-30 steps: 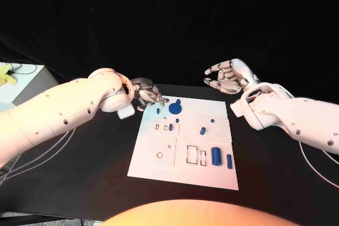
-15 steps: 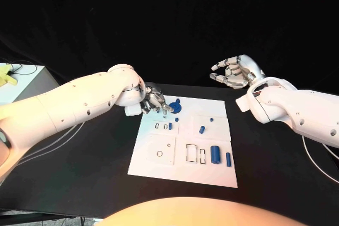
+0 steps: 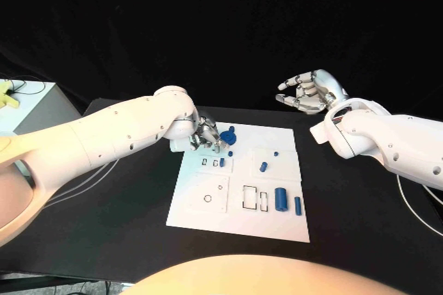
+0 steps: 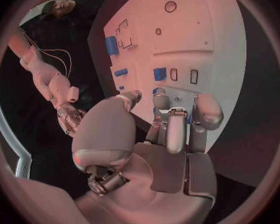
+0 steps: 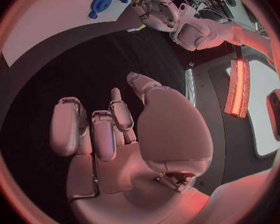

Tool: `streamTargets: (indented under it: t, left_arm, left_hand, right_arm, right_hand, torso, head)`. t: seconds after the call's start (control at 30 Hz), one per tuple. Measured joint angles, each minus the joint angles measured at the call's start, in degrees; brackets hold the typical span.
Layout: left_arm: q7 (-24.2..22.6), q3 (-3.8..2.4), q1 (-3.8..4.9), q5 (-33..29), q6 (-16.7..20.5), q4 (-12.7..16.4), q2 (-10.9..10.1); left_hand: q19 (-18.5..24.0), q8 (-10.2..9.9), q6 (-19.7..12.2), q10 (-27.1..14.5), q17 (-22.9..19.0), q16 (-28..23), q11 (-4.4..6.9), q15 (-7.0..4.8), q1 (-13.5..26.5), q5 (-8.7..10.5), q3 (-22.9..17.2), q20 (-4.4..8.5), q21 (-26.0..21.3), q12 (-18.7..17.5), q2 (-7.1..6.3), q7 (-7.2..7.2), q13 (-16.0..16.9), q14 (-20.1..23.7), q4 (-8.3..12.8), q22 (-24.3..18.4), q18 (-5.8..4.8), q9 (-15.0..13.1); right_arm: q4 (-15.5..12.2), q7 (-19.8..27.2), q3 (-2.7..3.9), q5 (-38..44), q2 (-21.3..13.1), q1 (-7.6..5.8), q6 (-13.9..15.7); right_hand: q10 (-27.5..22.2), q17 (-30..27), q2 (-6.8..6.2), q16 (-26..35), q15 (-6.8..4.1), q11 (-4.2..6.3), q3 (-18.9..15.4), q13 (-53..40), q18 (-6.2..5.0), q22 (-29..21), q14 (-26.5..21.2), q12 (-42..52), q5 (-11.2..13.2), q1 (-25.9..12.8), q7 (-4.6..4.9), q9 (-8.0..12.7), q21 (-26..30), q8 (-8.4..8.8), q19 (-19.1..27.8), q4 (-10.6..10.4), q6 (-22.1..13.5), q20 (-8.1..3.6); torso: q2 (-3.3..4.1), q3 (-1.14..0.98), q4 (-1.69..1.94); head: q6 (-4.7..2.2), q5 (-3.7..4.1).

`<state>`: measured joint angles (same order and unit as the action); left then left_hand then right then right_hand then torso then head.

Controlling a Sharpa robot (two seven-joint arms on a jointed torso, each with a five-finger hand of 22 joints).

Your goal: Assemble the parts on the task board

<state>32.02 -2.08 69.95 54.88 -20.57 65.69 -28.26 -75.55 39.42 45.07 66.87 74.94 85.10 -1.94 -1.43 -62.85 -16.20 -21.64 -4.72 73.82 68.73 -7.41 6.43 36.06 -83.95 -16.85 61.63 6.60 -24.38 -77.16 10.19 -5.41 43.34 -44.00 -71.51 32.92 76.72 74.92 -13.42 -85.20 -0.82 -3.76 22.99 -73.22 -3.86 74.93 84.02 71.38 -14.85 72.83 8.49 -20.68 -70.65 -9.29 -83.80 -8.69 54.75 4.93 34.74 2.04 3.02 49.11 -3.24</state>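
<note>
The white task board (image 3: 242,213) lies mid-table, also seen as the board (image 4: 202,30) and the board (image 5: 40,25). A round blue part (image 3: 227,137), the same round part (image 5: 100,2), sits near its far edge with a small blue piece (image 3: 231,128) beside it. More blue parts lie on it: a peg (image 3: 264,167), a thick cylinder (image 3: 280,196) and a slim bar (image 3: 298,205). My left hand (image 3: 205,136) hovers at the board's far left corner, fingers (image 4: 171,122) bent down beside the round part, nothing plainly in them. My right hand (image 3: 309,93) is raised beyond the far right corner, fingers (image 5: 93,129) apart, holding nothing.
The black table (image 3: 120,212) surrounds the board. Empty rectangular slots (image 3: 251,200) and a small round hole (image 3: 209,198) mark the board's near half. A white box (image 3: 32,103) stands past the table's left edge.
My left hand has moved right onto the board's far left corner, lowering beside the round blue part. The right hand has shifted slightly and stayed beyond the far right corner.
</note>
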Motion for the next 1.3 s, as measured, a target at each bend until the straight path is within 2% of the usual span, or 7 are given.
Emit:
streamTargets:
  t: [0.37,0.77,1.3]
  left_arm:
    - [0.68,0.57,-0.26,1.61,-0.97,-1.27,1.26]
    - [1.23,0.67,-0.52,2.46,-2.51,-2.29,1.82]
    - [1.37,0.81,-1.64,2.61,-4.23,-2.95,2.48]
  left_hand:
    - [-0.2,0.53,0.21,0.21,0.0,0.21,0.21,-0.21,0.82,0.0,0.53,0.21,0.22,0.0,0.24,-0.21,0.75,-0.2,0.09,0.41,0.0,-1.1]
    - [-0.2,1.0,0.4,0.21,-0.01,0.21,0.21,-0.41,1.04,0.0,0.68,0.21,0.22,0.0,0.47,-0.41,0.76,0.0,-0.07,0.42,0.0,-1.53]
    - [-0.2,1.01,0.4,0.21,-0.01,0.21,0.2,-0.4,1.04,0.0,0.84,0.21,0.22,0.0,0.47,-0.41,0.86,0.01,0.09,0.41,0.0,-1.8]
  right_arm:
    - [0.33,-0.61,0.02,0.38,-0.3,0.0,-0.02]
    - [0.07,-0.74,0.02,0.46,-0.52,0.0,0.04]
    - [-0.22,-1.05,0.02,0.52,-0.53,0.0,0.05]
  right_hand:
    - [-1.03,0.0,0.0,0.54,0.0,0.02,-0.16,0.93,-0.01,-0.01,0.0,-0.96,0.0,0.0,0.01,-0.05,1.32,0.0,0.0,-0.16,-0.42,0.0]
    - [-1.44,-0.01,0.0,0.54,0.0,0.01,-0.48,1.16,-0.05,-0.02,0.0,-1.23,0.0,0.0,0.19,-0.05,1.59,0.0,0.21,-0.16,-0.6,0.21]
    - [-1.43,-0.01,0.0,0.54,0.0,0.01,-0.48,1.16,-0.06,0.02,0.0,-1.45,0.0,0.01,-0.02,-0.09,1.87,-0.24,0.21,-0.16,-0.8,0.21]
  torso:
    - [0.02,-0.01,-0.04]
    - [0.02,-0.02,-0.04]
    - [0.07,-0.05,-0.05]
  head:
    - [0.45,0.02]
    - [0.79,-0.09]
    - [0.88,-0.05]
